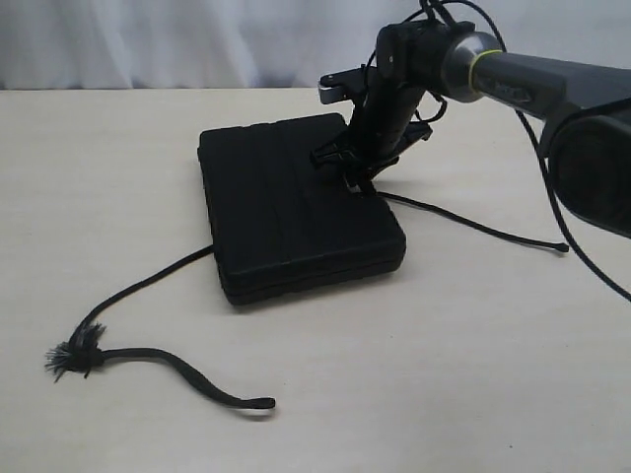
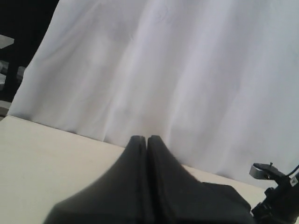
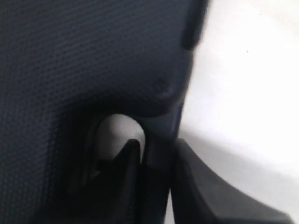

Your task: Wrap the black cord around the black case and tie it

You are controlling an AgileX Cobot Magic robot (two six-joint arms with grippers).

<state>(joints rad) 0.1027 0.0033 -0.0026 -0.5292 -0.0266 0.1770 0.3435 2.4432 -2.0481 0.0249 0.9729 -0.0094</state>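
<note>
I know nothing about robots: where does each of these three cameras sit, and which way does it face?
Exterior view: off the arms, facing the white curtain across the table; shows the black case, black cord and the right gripper at the case's edge.
Left wrist view: on the left arm, looking past the shut left gripper toward the curtain.
Right wrist view: on the right arm, close against the case; fingers straddle its rim.
Shared: exterior and left wrist views both show curtain and right gripper.
</note>
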